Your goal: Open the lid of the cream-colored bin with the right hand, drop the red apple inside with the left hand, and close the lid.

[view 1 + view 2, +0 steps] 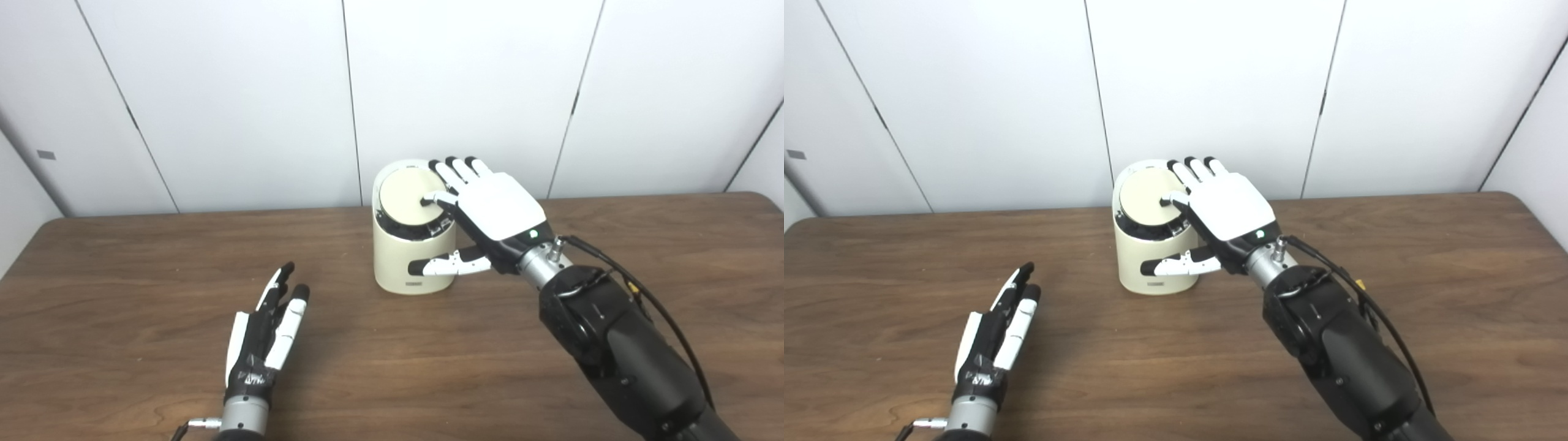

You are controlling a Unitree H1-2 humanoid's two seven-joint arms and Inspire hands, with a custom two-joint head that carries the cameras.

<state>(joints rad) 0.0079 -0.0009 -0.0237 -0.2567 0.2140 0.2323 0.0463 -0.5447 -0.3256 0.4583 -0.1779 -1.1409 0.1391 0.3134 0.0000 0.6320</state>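
Resting on the bin's (411,260) lid (409,197), the right hand (490,211) lies spread, gripping nothing; left hand (264,327) empty.

We note the right hand (490,211) covering the bin (407,257) top and right side. Bare table (153,257) lies left and near; left hand (263,334) near-left.

1 cream bin (413,257) w/ 1 lid (407,197); 2 hands: left hand (263,334), right hand (496,208); 1 table (153,263).

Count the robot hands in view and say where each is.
2. The right hand rests on the lid of the cream-colored bin; the left hand sits empty near the table's front-left.
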